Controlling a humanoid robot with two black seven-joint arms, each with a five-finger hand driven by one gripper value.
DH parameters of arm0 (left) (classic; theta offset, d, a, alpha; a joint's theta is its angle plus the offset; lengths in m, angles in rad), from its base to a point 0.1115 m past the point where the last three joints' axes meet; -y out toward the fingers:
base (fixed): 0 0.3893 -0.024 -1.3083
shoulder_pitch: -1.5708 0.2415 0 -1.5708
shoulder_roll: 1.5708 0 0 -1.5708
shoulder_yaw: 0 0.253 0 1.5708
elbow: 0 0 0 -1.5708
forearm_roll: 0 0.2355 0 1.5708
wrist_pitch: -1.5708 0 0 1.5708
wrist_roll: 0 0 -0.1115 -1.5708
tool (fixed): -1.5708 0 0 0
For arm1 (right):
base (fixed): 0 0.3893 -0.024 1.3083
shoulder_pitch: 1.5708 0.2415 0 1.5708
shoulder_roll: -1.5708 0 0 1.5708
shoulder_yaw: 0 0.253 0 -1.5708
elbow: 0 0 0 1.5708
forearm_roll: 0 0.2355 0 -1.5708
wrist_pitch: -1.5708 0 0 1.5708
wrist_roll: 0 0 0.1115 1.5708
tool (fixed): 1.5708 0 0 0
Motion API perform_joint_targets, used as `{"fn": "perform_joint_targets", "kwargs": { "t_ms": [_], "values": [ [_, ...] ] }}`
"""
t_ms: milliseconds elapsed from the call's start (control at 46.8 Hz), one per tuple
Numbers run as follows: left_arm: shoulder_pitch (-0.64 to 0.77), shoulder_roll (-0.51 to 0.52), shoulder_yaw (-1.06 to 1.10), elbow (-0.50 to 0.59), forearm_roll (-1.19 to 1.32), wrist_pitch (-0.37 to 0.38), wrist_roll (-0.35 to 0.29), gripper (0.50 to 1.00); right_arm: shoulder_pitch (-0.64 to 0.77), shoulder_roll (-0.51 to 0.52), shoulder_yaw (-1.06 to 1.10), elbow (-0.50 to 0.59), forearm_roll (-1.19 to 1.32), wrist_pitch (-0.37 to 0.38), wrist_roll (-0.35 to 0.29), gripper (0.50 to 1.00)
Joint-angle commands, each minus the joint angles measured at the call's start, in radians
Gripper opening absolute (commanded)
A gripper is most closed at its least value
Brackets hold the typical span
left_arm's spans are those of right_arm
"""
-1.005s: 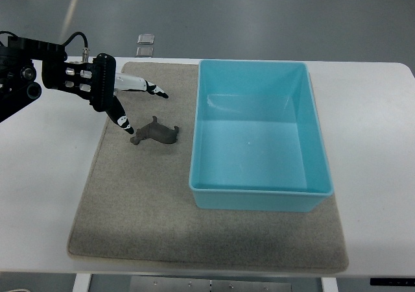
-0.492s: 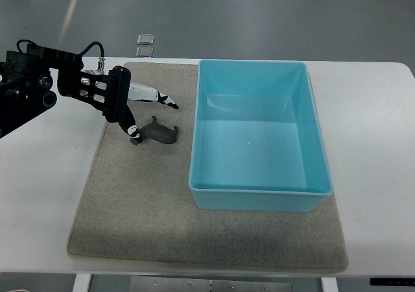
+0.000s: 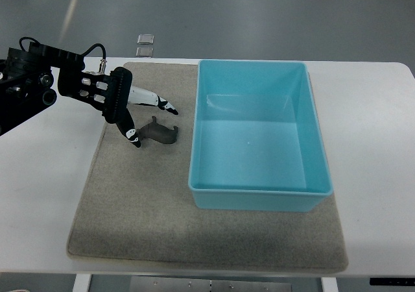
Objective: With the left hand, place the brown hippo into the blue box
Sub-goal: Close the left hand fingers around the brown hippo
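Left hand (image 3: pixel 133 112) with spread fingers over the brown hippo (image 3: pixel 159 132) on the mat (image 3: pixel 130 201), beside the blue box (image 3: pixel 259 136)

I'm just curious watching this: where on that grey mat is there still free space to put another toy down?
The near half of the grey mat, left of the blue box and in front of the brown hippo, is bare. So is the strip before the box. It is crowded at the far left, where the left hand reaches around the hippo.

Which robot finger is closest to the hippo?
The lower finger of the left hand, pointing down at the hippo's left end and at or nearly touching it. The upper finger stretches out above the hippo, clear of it.
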Motion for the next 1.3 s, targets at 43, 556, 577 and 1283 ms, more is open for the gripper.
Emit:
{"fn": "perform_joint_targets", "kwargs": {
  "t_ms": [43, 556, 577, 1283],
  "values": [
    [-0.001, -0.001, 0.001, -0.012, 0.003, 0.005, 0.002, 0.99, 0.0, 0.0, 0.0, 0.0, 0.0, 0.0, 0.0, 0.936],
    [0.005, -0.023, 0.001, -0.015, 0.061, 0.018, 0.002, 0.907, 0.0, 0.0, 0.0, 0.0, 0.0, 0.0, 0.0, 0.936],
    [0.005, -0.021, 0.001, -0.013, 0.063, 0.018, 0.002, 0.898, 0.0, 0.0, 0.0, 0.0, 0.0, 0.0, 0.0, 0.936],
    [0.006, -0.021, 0.002, -0.015, 0.101, 0.061, 0.002, 0.5, 0.0, 0.0, 0.0, 0.0, 0.0, 0.0, 0.0, 0.936]
  ]
}}
